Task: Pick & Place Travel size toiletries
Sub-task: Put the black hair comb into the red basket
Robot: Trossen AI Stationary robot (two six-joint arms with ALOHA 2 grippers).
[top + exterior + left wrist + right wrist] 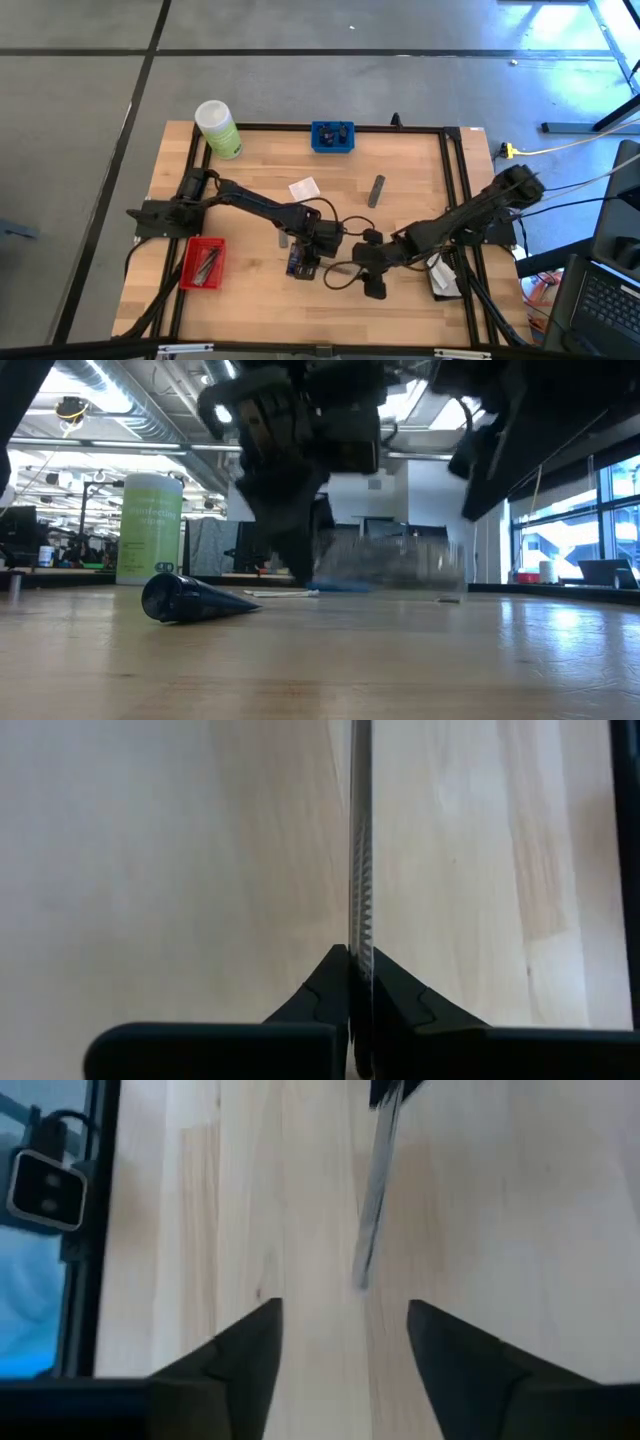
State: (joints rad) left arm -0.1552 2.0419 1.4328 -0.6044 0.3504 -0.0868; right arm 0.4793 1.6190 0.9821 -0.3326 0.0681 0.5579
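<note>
Near the tabletop's [400,150] middle, I see the left gripper [358,988] with jaws pinched on a thin clear packet [360,850] seen edge-on, and the right gripper [345,1342] just beside it with jaws spread wide and empty. Around them lie a dark cone [190,599], a white sachet [304,188] and a grey tube [376,190]. Farther off stand a green bottle [218,130], a blue tray [332,136] and a red tray [203,263].

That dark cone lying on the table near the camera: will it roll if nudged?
Probably. The dark cone lies on its side on the bare wooden table, so a nudge would likely swing it in an arc around its tip rather than straight. It looks small and likely light. Its glossy surface may be slippery.
</note>
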